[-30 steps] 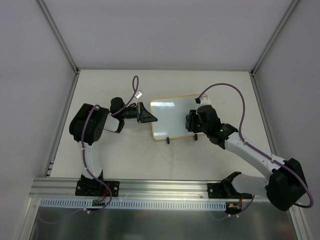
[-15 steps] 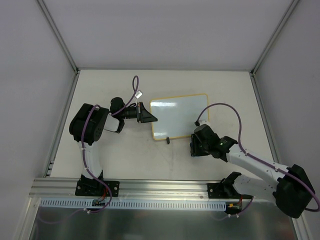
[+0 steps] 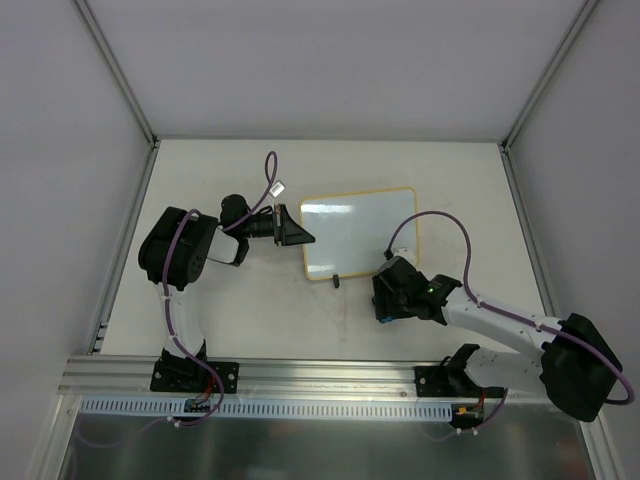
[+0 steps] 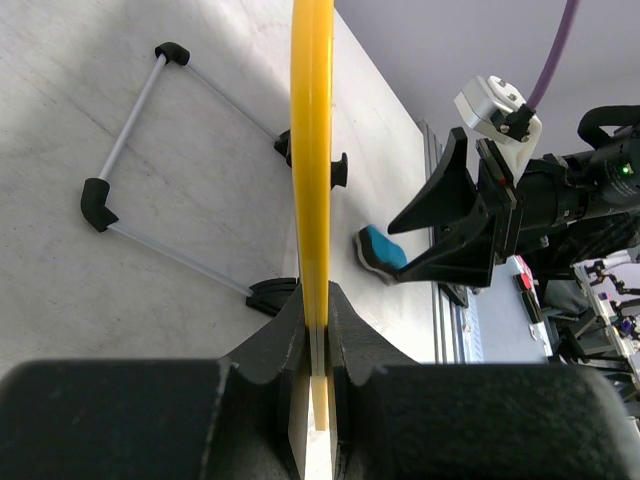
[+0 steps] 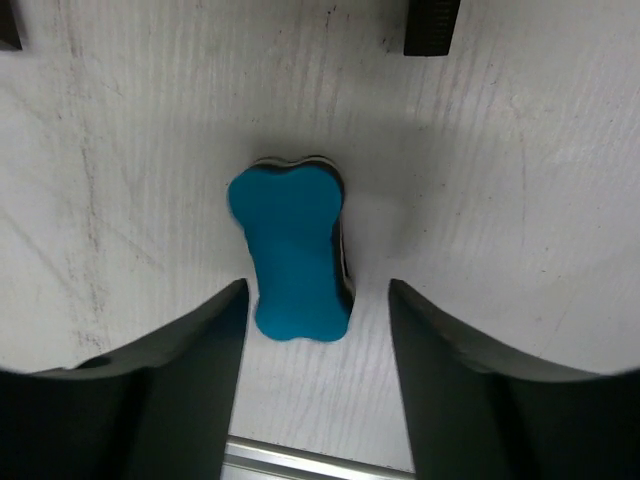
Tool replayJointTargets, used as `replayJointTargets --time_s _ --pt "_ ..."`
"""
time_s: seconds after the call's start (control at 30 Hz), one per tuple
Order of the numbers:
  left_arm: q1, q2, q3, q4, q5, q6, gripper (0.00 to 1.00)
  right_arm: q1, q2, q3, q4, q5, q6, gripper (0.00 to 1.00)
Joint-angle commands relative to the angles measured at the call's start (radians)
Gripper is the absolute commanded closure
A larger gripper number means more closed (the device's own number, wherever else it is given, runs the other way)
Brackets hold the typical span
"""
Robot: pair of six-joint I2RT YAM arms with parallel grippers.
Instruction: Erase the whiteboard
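Note:
The whiteboard (image 3: 355,235) stands on the table with its white face showing no writing. In the left wrist view it shows as a yellow edge (image 4: 311,150). My left gripper (image 3: 300,238) is shut on the board's left edge, both pads pressed against the frame (image 4: 318,320). My right gripper (image 3: 381,305) hangs low over the table just in front of the board's right end. It is open (image 5: 318,295). A blue eraser (image 5: 293,255) lies flat on the table between its fingers, a thin gap on each side. The eraser (image 4: 382,248) also shows in the left wrist view.
A black board foot (image 3: 337,281) juts toward the near side. Another dark foot (image 5: 432,27) lies just beyond the eraser. An aluminium rail (image 3: 330,375) runs along the near table edge, close behind the right gripper. Grey walls (image 3: 60,180) enclose the table.
The right arm has pulled back off the board face toward the near edge, lowered to the table and opened, leaving the eraser lying there. The left arm and the board have not moved.

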Motion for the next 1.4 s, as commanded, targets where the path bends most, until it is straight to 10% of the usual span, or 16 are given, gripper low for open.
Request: replayJointTargets --time_s 0.0,0.4,0.87,1.0,1.37 --pt "-0.013 -0.061 0.003 0.399 0.045 0.016 0.95 0.01 -0.008 0.003 0.024 0.04 0.013 0.33" --pt "-0.004 -0.079 -0.015 0.399 0.028 0.016 0.6 0.012 -0.059 0.012 0.021 0.05 0.001 0.2" --pt "0.046 -0.139 -0.076 0.399 -0.001 0.042 0.42 0.008 -0.175 0.078 0.013 0.085 -0.093 0.09" --pt "0.065 -0.146 -0.079 0.399 -0.006 0.04 0.01 -0.001 -0.236 0.126 0.013 0.094 -0.157 0.05" --pt "0.159 -0.264 -0.279 0.389 -0.266 0.111 0.01 -0.038 -0.352 0.189 0.022 0.12 -0.271 0.01"
